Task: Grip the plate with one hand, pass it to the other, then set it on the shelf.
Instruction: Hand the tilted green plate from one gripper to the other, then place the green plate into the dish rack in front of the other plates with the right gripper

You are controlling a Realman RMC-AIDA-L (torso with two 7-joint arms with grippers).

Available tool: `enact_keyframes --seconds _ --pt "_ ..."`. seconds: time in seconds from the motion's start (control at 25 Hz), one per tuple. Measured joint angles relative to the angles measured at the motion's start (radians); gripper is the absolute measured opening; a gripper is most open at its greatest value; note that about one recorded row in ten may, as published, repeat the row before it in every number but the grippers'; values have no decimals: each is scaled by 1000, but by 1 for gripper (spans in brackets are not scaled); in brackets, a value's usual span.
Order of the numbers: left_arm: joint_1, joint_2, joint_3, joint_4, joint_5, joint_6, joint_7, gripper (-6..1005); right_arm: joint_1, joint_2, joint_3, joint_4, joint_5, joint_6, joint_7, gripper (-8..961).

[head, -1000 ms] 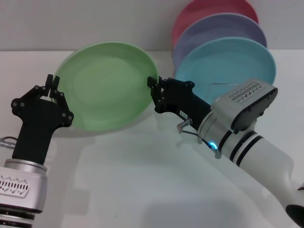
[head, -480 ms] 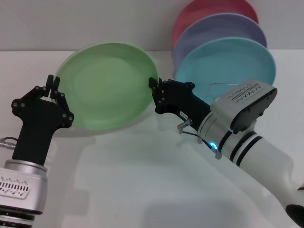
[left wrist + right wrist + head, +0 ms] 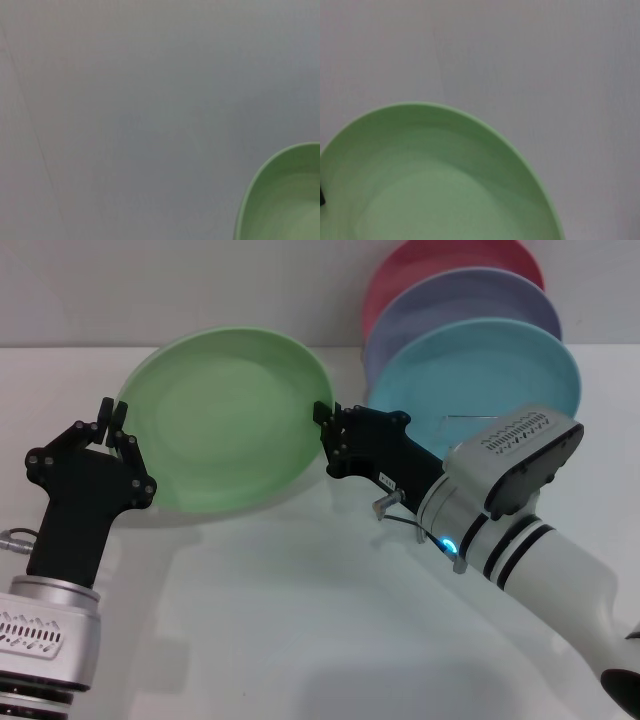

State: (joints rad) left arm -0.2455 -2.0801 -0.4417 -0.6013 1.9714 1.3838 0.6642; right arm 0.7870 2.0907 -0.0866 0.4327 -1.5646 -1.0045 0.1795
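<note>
Spanning the whole head view, a white table (image 3: pixel 300 640), pale wall behind. Held up off that surface and tilted, hollow face toward the camera: the light green plate (image 3: pixel 222 422), left of centre, caught between two grippers at opposite edges. Filling much of the right wrist view too, same plate (image 3: pixel 435 185), and just a corner of it (image 3: pixel 285 200) in the left wrist view, plain grey background behind in both.

Standing at the back right, three more plates in a row, overlapping one another: turquoise plate (image 3: pixel 480 380) in front, lavender plate (image 3: pixel 470 300) behind it, red plate (image 3: pixel 450 258) farthest back. Sitting close to the green plate's right rim, the turquoise one, but apart from it. Largely hidden behind the right arm and those plates, the wire shelf (image 3: pixel 470 420); only a thin silvery loop and a foot near the wrist visible.

Reaching in from the lower right, silver-white arm with a blue light, its right gripper (image 3: pixel 324 422) clamped on the green plate's right rim, fingers pinched on the edge. Rising from the lower left, the left gripper (image 3: pixel 110 420), fingertips at the plate's left rim, close together; cannot tell whether actually gripping the edge or merely touching it.
</note>
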Motion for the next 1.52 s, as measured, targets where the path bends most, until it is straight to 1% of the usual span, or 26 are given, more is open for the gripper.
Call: enact_keyframes --seconds 0.6,0.8,0.92,1.08,1.16,1.2,1.24,1.28,1.32,1.36,1.4,1.44,1.48,1.52 --pt "2 6 12 2 2 1 -5 35 -3 0 19 0 0 1 0 31" --pt "3 7 8 2 2 11 -9 144 -3 0 20 0 0 1 0 30" --pt "5 8 7 2 0 36 -13 332 -3 0 21 0 0 1 0 30" --pt "14 10 -8 2 -4 77 -35 327 -3 0 21 0 0 1 0 29" --pt "24 10 -37 11 -4 115 -96 325 -3 0 21 -1 0 1 -2 29" --pt "34 11 -74 27 -4 149 -182 325 -2 0 21 -1 0 -4 -20 28" --pt "34 11 -74 27 -4 149 -182 325 -2 0 21 -1 0 -9 -30 28" --pt "40 13 -115 56 -2 179 -299 325 -2 0 21 -1 0 -23 -48 28" --pt "40 13 -115 56 -2 179 -299 324 -2 0 21 -1 0 -23 -48 28" --pt "41 14 -132 70 -1 189 -353 324 -4 0 21 -1 -5 -40 -62 28" --pt "39 17 -178 115 -1 198 -504 324 -10 0 21 -3 -30 -84 -75 27" --pt "39 17 -178 115 -1 198 -504 324 -10 0 21 -3 -30 -84 -75 27" --pt "37 18 -197 136 -1 200 -571 324 -20 0 21 -13 -66 -148 -78 27" --pt "33 19 -216 159 0 200 -638 323 -20 0 21 -13 -66 -148 -78 27"
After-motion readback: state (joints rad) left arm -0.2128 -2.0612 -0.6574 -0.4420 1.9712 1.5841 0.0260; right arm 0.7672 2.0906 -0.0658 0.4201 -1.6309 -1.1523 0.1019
